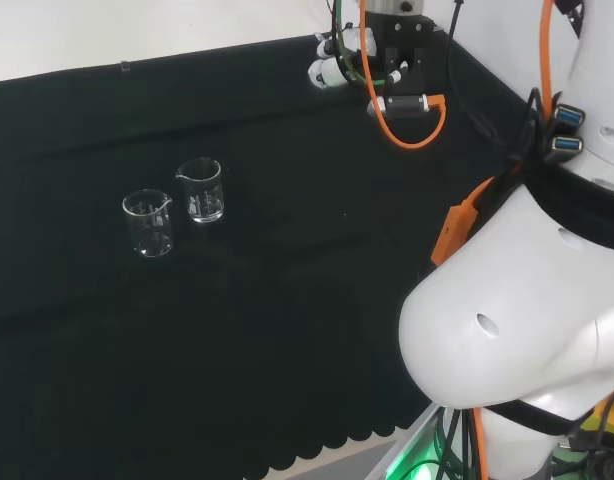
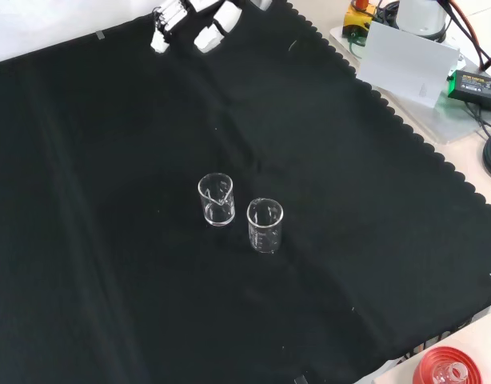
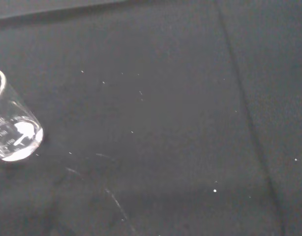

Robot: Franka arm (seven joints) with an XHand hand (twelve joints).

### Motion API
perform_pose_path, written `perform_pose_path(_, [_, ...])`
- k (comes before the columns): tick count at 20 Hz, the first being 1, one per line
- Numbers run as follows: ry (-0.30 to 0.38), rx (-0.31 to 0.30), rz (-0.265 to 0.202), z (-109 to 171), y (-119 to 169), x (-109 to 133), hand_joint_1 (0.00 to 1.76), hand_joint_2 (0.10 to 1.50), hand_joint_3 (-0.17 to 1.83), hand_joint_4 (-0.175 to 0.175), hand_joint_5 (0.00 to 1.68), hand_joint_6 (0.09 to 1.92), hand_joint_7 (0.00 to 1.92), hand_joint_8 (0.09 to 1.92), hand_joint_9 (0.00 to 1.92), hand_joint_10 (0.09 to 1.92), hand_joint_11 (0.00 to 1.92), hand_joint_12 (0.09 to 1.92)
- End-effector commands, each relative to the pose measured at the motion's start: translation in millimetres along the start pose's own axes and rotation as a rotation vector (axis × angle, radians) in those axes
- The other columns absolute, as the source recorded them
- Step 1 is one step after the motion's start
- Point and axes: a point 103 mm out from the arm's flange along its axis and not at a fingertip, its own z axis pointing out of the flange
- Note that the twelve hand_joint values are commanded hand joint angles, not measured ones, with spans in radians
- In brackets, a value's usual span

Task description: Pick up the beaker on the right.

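Two clear beakers stand upright and close together on the black desk [image 2: 85, 240], well apart from the hand [image 2: 189, 20]. In the front view the right beaker [image 2: 265, 226] sits below the hand, beside the other beaker [image 2: 216, 199]. Its fingers look relaxed and hold nothing.

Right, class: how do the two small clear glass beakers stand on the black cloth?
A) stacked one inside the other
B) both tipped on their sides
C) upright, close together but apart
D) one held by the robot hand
C: one small clear glass beaker and the other stand upright with a gap of black cloth between them.
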Motion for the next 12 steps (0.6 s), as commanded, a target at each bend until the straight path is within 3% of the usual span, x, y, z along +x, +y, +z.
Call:
perform_pose_path(1, [0.075,-0.015,-0.071,21.0,42.8,2.2,0.27,1.25,0.20,-0.041,0.24,0.09,0.09,0.56,0.15,0.71,0.00,1.03])
perform_pose_path(12, [0.190,0.050,-0.198,70.1,72.9,15.6,0.34,1.15,0.17,-0.041,0.25,0.09,0.11,0.58,0.16,0.72,0.00,0.99])
